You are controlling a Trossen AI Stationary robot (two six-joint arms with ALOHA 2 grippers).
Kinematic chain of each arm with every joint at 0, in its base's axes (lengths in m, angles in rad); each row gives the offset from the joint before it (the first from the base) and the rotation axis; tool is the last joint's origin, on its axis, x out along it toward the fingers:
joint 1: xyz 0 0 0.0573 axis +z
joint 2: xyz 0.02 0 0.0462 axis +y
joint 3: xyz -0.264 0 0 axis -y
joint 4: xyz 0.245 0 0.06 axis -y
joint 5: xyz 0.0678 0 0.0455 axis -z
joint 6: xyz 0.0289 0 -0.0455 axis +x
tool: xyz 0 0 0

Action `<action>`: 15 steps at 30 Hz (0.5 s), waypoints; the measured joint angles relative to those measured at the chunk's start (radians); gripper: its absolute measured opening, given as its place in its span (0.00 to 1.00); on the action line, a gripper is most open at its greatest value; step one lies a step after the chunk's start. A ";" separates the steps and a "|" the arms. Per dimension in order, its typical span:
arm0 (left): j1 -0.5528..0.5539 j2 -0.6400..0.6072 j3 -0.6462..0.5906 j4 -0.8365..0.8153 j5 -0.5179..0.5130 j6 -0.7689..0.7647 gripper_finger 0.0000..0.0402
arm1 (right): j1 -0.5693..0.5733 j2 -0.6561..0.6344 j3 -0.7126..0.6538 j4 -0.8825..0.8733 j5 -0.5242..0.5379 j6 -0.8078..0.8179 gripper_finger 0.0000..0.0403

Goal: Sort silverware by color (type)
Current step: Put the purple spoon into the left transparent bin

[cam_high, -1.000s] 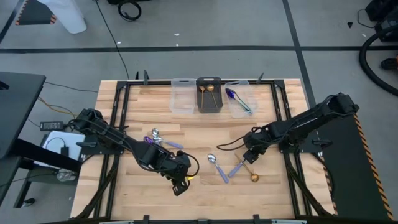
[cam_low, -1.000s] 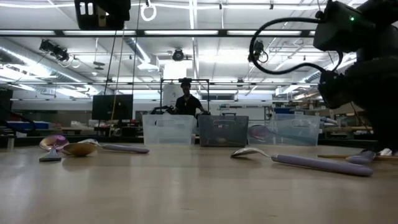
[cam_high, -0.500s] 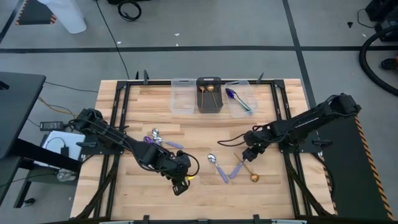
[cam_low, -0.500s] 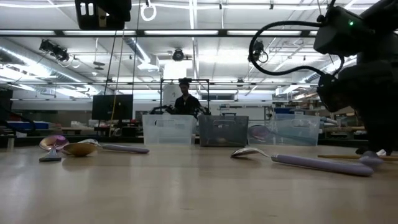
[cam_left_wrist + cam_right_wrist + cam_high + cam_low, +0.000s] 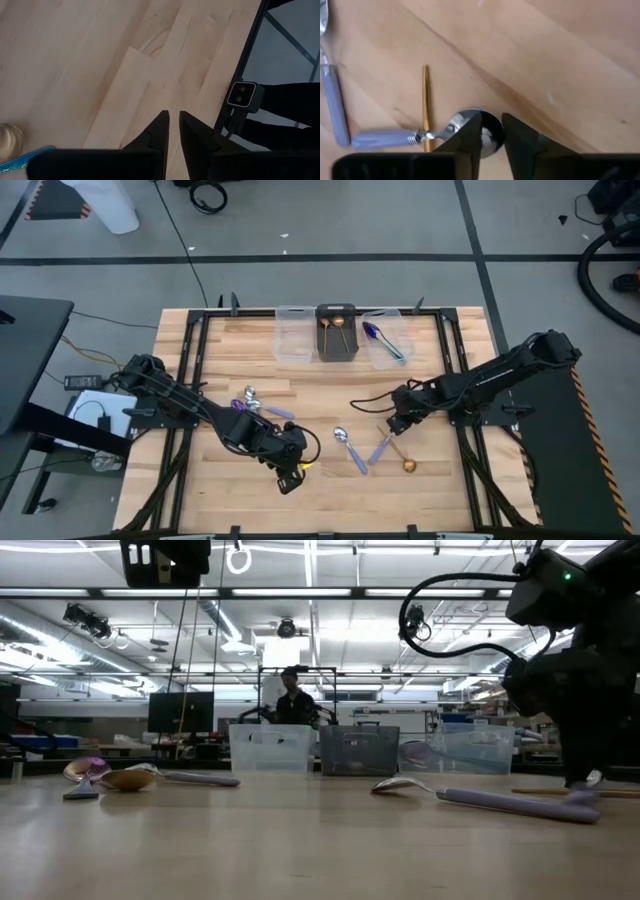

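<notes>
Nothing readable on any of this from what you've got: the small white square block [image 5: 242,95] on the frame past the worktop [image 5: 250,350] edge has a dark face, but any marking is too small to tell

Your right end effector [image 5: 492,116] is down on the worktop right of centre, fingers pinched in on the shiny silver bowl of a lavender-handled spoon [image 5: 385,137]. That spoon's handle lies across a thin gold spoon [image 5: 425,100], touching it. A second lavender-handled spoon with a silver bowl [image 5: 350,450] sits just beside them toward the middle

Your left end effector [image 5: 173,114] is near the front edge, left of centre, fingers almost together with a sliver of gap and nothing between them

Another little cluster of spoons [image 5: 255,404], purple and silver, lies on the left half, well apart from the right-hand group

At the back edge you've got three bins in a row: an empty-looking clear bin [image 5: 281,340], a dark bin [image 5: 322,345] with gold spoons [image 5: 334,325] in it, and a second clear bin [image 5: 378,356] holding a blue-purple iridescent spoon [image 5: 374,333]
</notes>
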 joint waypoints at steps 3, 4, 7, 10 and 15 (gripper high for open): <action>0.000 0.000 0.000 0.000 0.000 0.000 0.12 | 0.000 -0.001 0.000 0.003 0.006 0.002 0.13; 0.000 0.000 0.000 0.000 0.000 0.000 0.12 | 0.000 -0.002 0.000 0.005 0.005 0.004 0.10; 0.000 0.000 0.000 0.000 -0.001 0.000 0.12 | 0.000 -0.003 0.003 0.013 -0.001 0.007 0.05; 0.000 0.000 0.000 0.000 -0.005 0.001 0.12 | 0.000 -0.003 0.003 0.014 -0.009 0.012 0.04; 0.016 0.000 0.000 0.005 -0.006 -0.006 0.12 | 0.000 -0.003 0.002 0.060 -0.023 0.031 0.03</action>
